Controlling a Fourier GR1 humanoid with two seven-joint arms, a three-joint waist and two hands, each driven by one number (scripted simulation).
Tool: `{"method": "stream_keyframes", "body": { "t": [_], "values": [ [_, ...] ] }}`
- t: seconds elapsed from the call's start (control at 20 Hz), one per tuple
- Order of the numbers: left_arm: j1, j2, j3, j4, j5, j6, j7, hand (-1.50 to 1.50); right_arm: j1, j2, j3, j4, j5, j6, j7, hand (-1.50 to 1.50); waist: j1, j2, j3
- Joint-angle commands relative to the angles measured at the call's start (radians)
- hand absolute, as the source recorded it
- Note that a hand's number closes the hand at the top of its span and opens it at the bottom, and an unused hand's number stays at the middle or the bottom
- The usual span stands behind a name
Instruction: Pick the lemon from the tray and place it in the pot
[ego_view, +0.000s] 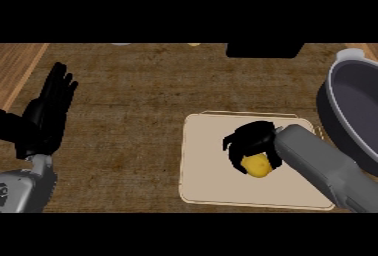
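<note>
Centre-right on the tray (214, 185): right hand (251, 142) comes in from the near right, fingers curled down over the lemon (258, 166), wrapped round it. Lemon sits at tray level, roughly mid-tray; can't tell if it's lifted off yet, the hand hides the contact. Only its near yellow end shows under the black fingers, so the hold looks like a top-down wrap — sensible for a small rounded fruit that would roll under a side push.

Pot (347, 107) is just right of the tray, partly out of view: dark, smooth, wide bowl with a pale rim. Short carry to the right, probably needs lift to get over that rim.

Tray is flat, cream, rounded corners, low lip. Surface (133, 100) is brown and coarse-woven in look, wood strip at far left.

Left hand (46, 112) rests at the left edge, fingers straight and up, holding nothing.
</note>
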Motion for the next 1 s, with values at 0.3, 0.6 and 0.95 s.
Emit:
{"method": "stream_keyframes", "body": {
  "t": [0.3,0.6,0.95],
  "values": [
    [0.083,0.029,0.06,0.003,-0.004,0.005,-0.013,0.0,0.189,-0.04,-0.205,0.066,-0.153,-0.027,0.417,1.5,-0.119,-0.03,-0.002],
    [0.142,0.029,0.082,-0.021,0.015,0.004,-0.014,0.0,0.292,-0.013,-0.307,-0.048,-0.219,-0.182,0.724,1.5,-0.129,-0.047,-0.005],
    [0.166,0.043,0.11,-0.027,0.006,0.017,-0.022,0.0,0.373,-0.071,-0.504,-0.33,-0.331,-0.422,0.856,1.5,-0.174,-0.058,-0.004]
  ]
}}
